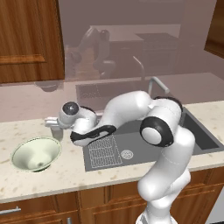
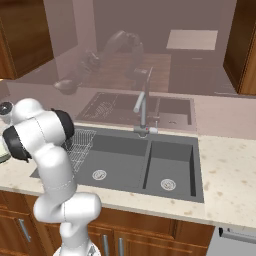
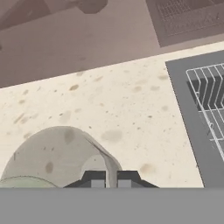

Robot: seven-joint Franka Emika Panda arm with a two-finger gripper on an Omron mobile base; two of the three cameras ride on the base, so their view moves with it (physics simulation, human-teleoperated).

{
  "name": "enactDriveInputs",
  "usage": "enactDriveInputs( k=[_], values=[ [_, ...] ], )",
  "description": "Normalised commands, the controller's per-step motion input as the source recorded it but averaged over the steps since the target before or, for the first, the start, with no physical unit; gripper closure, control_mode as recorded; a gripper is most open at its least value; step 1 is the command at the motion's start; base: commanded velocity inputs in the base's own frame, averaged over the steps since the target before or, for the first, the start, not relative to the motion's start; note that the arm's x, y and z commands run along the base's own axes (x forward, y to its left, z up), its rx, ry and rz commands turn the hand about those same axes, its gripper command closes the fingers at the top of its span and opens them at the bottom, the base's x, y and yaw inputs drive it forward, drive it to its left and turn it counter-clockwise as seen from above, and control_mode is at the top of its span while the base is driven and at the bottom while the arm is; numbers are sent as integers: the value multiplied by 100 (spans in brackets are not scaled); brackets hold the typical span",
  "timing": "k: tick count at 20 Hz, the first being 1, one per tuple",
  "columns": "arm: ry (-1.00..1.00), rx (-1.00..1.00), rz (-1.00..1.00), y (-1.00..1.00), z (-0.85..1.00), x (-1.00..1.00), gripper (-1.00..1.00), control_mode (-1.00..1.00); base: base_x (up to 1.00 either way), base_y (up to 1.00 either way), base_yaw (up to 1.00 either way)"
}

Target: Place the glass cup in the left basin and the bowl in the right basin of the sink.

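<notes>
The glass cup (image 1: 57, 133) stands on the counter just left of the sink (image 1: 144, 146), behind the pale cream-green bowl (image 1: 36, 153). My gripper (image 1: 55, 127) hangs over it, pointing down. In the hand view the gripper (image 3: 111, 178) is shut on the near wall of the grey translucent glass cup (image 3: 61, 153), one tip inside the rim and one outside. The bowl rim (image 3: 22, 181) peeks in at the lower left. The left basin (image 2: 117, 160) holds a wire rack (image 2: 80, 145). The right basin (image 2: 170, 170) lies bare beside it.
A curved metal faucet (image 2: 142, 107) rises behind the divider between the basins. The speckled counter (image 3: 131, 105) runs between cup and sink edge. Wooden cabinets (image 1: 26, 39) hang above the counter's left end. My own arm arches over the left basin.
</notes>
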Motion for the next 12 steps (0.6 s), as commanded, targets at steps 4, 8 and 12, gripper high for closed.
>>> enactDriveInputs(
  k=[4,8,12],
  values=[
    [-14,5,0,-11,39,-38,100,-100,0,0,0],
    [-8,5,0,-36,6,-24,100,-100,0,0,0],
    [-2,7,0,-60,0,-2,100,-100,0,0,0]
  ],
)
